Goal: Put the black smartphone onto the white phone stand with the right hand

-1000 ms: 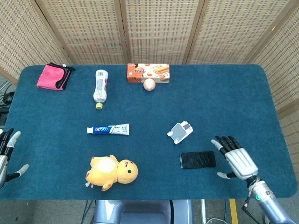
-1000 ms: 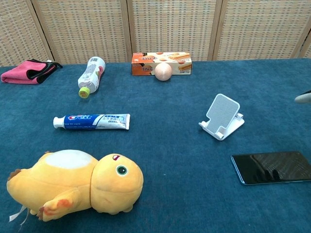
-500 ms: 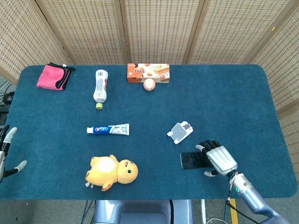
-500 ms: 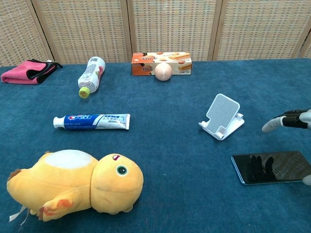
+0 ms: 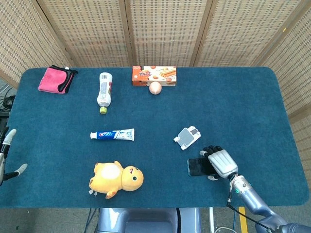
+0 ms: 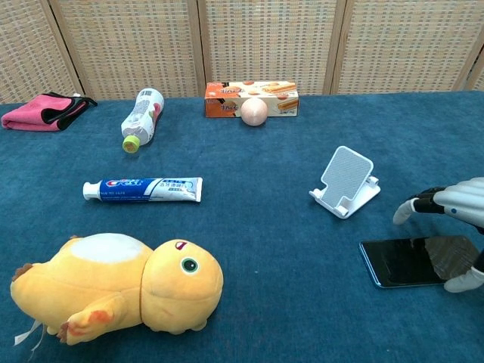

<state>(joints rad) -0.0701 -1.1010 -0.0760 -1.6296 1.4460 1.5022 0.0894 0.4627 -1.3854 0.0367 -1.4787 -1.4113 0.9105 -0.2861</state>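
black smartphone point(image 5: 197, 167) flat, long axis left-right

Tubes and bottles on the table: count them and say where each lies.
2. The toothpaste tube lies left of centre, above the yellow plush toy. The bottle lies on its side further back, between the pink cloth and the snack box.

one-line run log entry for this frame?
phase: reach-to-grasp | right hand: over black smartphone, not lifted | white phone stand: unloaded | left hand: idle at table edge
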